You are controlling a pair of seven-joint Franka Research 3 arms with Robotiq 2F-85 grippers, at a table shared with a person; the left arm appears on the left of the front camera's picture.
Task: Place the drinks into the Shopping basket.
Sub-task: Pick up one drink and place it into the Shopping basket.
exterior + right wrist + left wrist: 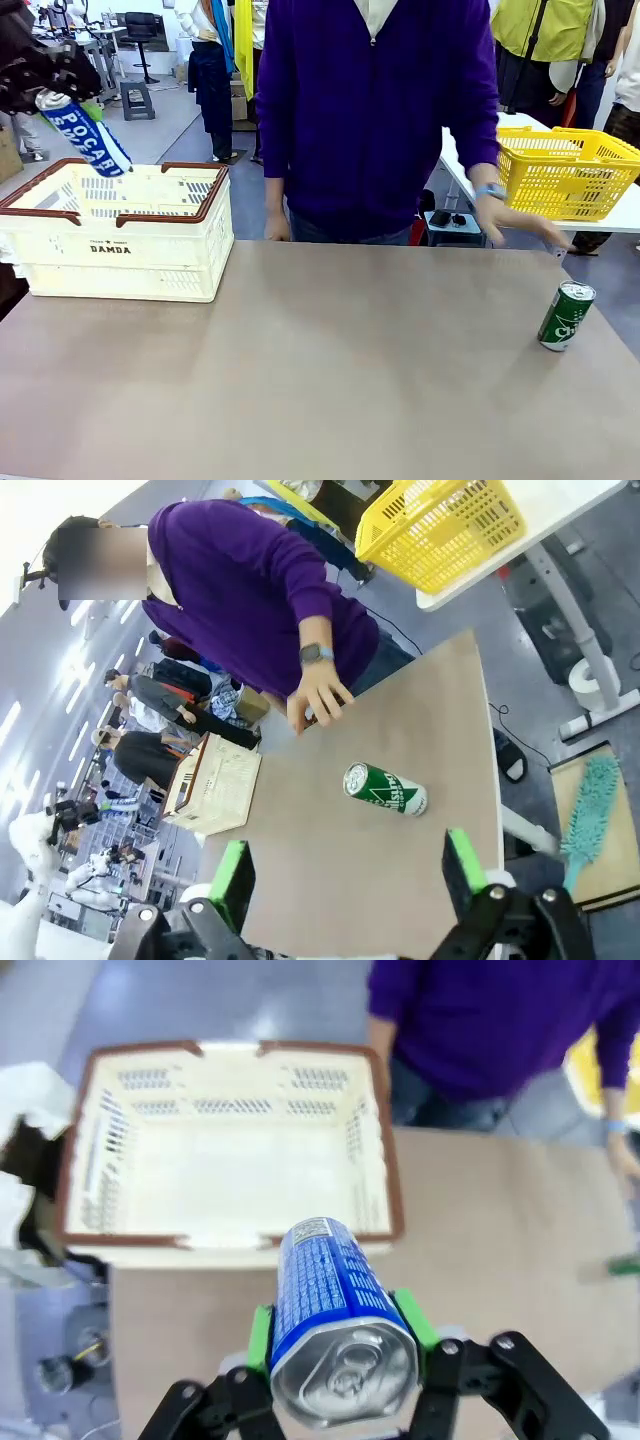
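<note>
One blue Pocari Sweat can (88, 137), tilted, sits clamped in the left gripper (340, 1352) above the cream Shopping basket (120, 262). Far right, a green can (566, 315) stands on the worktop (320, 380). The right gripper (345, 875) gapes wide, empty.

The Shopping basket (120, 250) sits at the far left of the bench (320, 380). Above its left end, the left hand (48, 88) holds the SWEAT can (88, 135) tilted. A second can (566, 315) stands at the right, the person's hand (520, 225) just beyond it. A mesh basket (570, 170) rests on a table behind, far right.
</note>
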